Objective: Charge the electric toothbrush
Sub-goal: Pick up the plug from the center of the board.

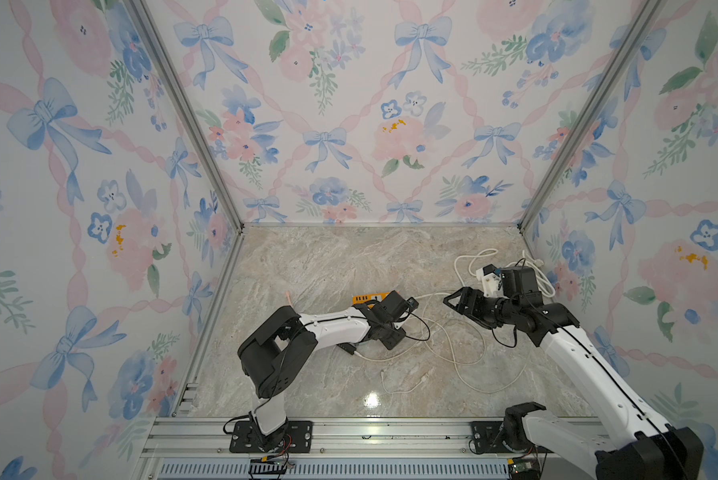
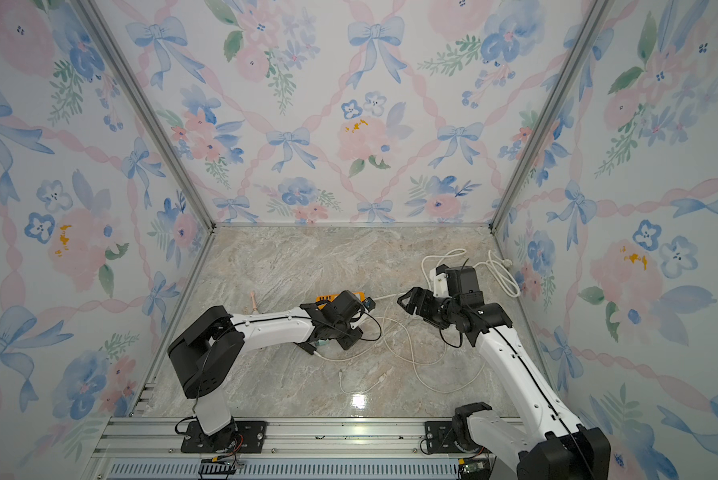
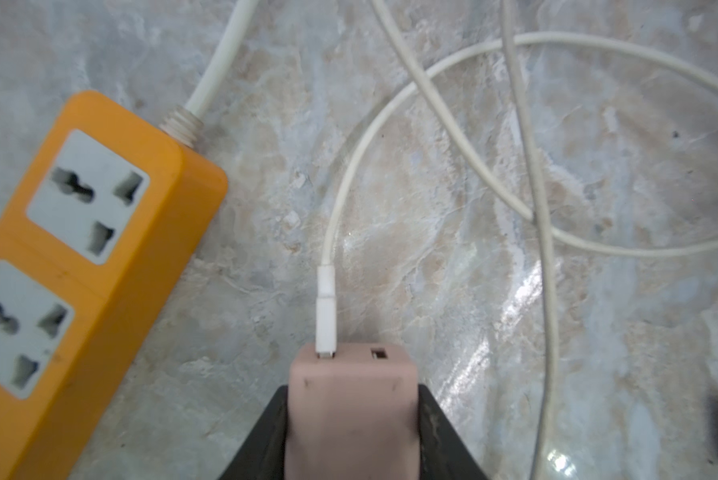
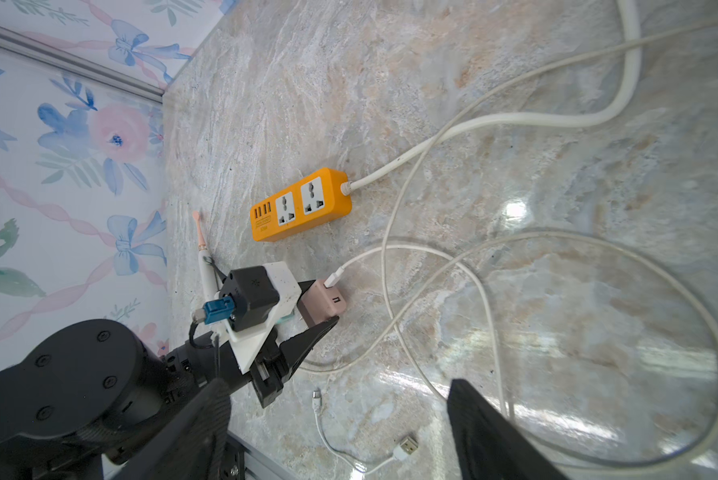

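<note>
Since the pink charger block [image 4: 323,304] sits clamped between the jaws of my left gripper [image 3: 352,388], with a white USB plug [image 3: 326,309] seated in one of its two ports, I judge the coming move to be passing it to my right gripper. The orange power strip lies flat on the marble tabletop [image 1: 328,257], sockets up, and the block is just beside its cord end, on the side toward me and not touching it. The block's prongs are hidden from me. My left arm is the nearer one, stretched low and forward with the forearm almost level and the wrist bent down. The electric toothbrush [image 4: 203,257] lies off the strip's other end, the one with the USB ports, its long axis roughly crosswise to the strip's and its handle partly hidden under my left wrist. My right gripper [image 4: 336,382] hovers out past the strip's cord end, fingers wide apart and empty.
</note>
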Controlling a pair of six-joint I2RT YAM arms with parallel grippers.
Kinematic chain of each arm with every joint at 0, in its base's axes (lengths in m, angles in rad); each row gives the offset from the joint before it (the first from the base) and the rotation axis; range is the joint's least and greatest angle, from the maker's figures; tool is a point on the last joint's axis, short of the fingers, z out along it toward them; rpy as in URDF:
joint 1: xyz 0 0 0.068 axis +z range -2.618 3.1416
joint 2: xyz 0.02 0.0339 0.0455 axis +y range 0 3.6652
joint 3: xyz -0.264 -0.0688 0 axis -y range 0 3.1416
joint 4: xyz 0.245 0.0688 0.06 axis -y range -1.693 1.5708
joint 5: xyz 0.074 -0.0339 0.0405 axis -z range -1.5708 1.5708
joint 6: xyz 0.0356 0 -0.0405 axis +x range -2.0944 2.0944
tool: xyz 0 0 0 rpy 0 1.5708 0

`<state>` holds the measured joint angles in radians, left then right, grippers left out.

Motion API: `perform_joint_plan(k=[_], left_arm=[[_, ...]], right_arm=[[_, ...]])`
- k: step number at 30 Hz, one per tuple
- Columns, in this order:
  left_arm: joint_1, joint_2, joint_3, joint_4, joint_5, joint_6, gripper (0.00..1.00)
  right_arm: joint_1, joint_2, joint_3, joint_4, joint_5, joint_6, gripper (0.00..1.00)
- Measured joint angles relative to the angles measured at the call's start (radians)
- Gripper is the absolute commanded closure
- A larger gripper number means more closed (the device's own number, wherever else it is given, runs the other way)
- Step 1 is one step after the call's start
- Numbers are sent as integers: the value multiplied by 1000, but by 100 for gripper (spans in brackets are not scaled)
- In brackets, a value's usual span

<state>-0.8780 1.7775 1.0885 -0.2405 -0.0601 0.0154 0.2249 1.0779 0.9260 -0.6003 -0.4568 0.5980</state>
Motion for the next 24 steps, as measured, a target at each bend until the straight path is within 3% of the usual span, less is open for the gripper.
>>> perform_joint_plan(k=[7,11,17,24], left_arm=[[62,-203,21,93,23,183,100],[63,-291,21,158,99,291,100],[63,-303,20,176,208,388,100],[62,-313,20,185,262,441,100]], right_arm=[[40,22,30,34,-116,19,24],[92,27,14,111,-171,51,28],[142,43,-6,274,-184,106,40],[153,138,-11,378,-180,140,36]])
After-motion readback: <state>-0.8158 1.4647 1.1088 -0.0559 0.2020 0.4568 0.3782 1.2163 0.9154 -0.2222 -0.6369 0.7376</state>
